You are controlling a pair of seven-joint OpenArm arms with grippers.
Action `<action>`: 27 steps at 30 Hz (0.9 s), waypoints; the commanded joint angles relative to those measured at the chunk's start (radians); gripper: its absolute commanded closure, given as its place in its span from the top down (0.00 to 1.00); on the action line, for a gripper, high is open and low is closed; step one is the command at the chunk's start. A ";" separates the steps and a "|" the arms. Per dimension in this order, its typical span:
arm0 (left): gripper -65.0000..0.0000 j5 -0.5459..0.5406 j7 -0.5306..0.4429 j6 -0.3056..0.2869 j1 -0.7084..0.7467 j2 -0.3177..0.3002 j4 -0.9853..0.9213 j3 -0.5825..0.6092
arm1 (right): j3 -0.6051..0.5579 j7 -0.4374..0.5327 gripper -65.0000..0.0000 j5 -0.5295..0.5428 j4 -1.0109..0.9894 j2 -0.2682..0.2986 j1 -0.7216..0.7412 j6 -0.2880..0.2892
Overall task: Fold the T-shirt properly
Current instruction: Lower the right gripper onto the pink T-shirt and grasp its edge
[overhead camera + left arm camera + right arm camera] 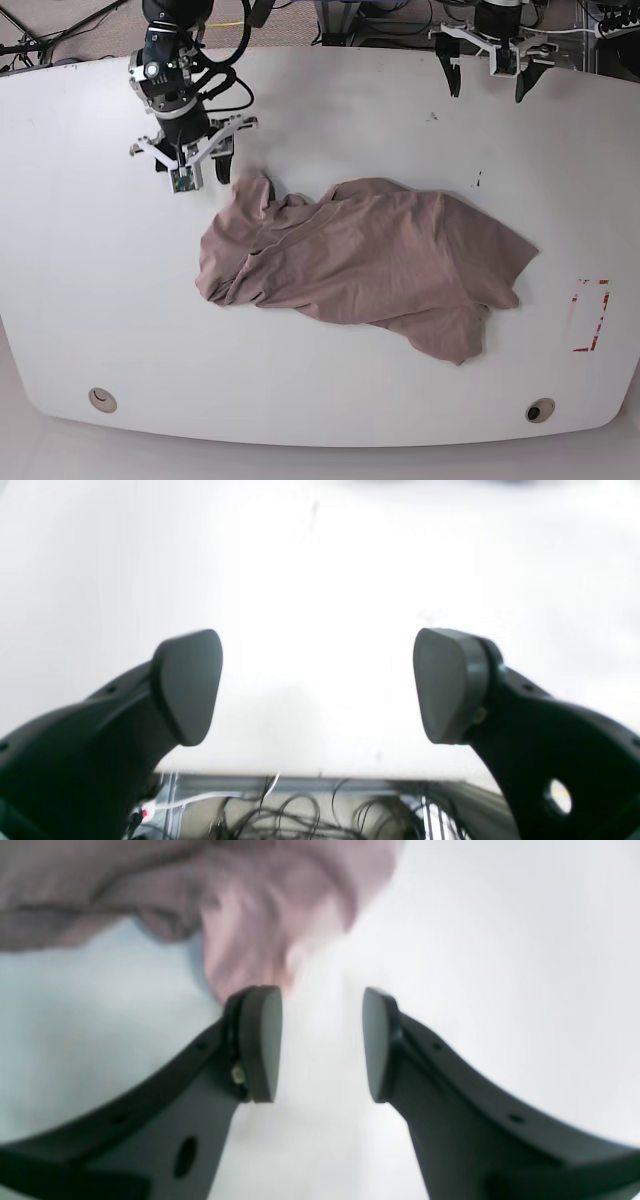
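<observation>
Roughly at the middle of the white bench (80,300) lies the mauve, soft thin-cloth short-sleeved T-shirt (370,260) — crumpled and spread out unevenly, with no print on it. Its folds bunch up toward the base view's left, and a broader flap reaches out to that view's right, ending in a loose corner near the bench's front.

The right arm's black tool (190,165) hangs just beside the bunched upper-left end of the cloth. In the right wrist view its two dark pads (260,1042) stand apart with bare white bench between them, and nothing is gripped; a blurred pink lobe of the shirt (240,915) lies just beyond the left-hand pad, and whether cloth and pad touch cannot be told.

The left arm's black tool (492,75) sits at the far edge of the bench, well apart from the shirt. Its pads (187,685) are spread wide — only the white surface shows between them, and a tangle of dark cables (300,815) is visible below the bench edge.

A small red-outlined rectangle mark (590,315) lies near the base view's right edge.
</observation>
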 commanded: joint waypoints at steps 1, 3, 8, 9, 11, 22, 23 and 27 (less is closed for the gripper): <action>0.87 0.004 -0.023 0.008 0.010 -0.002 0.018 -0.004 | -0.003 -0.029 0.40 0.012 0.013 0.001 0.055 0.006; 0.87 0.006 -0.021 0.008 -0.005 0.000 0.016 -0.003 | -0.003 -0.086 0.40 0.012 -0.004 0.001 0.126 0.038; 0.87 0.006 -0.021 0.008 -0.014 -0.007 0.015 -0.003 | -0.003 -0.169 0.40 0.004 -0.082 0.001 0.276 0.057; 0.87 0.006 -0.021 0.008 -0.017 -0.007 0.015 -0.003 | -0.003 -0.176 0.40 0.004 -0.105 0.001 0.301 0.057; 0.87 0.006 -0.021 0.008 -0.024 -0.007 0.016 -0.004 | -0.003 -0.189 0.40 0.004 -0.151 0.001 0.344 0.057; 0.87 0.007 -0.021 0.008 -0.042 -0.045 0.012 -0.004 | -0.003 -0.184 0.40 0.010 -0.417 0.001 0.518 0.058; 0.87 0.007 -0.021 0.008 -0.045 -0.045 0.012 -0.004 | -0.002 -0.182 0.40 0.010 -0.438 0.001 0.532 0.058; 0.87 0.007 -0.021 0.008 -0.050 -0.045 0.012 -0.004 | -0.002 -0.182 0.40 0.012 -0.490 -0.004 0.575 0.060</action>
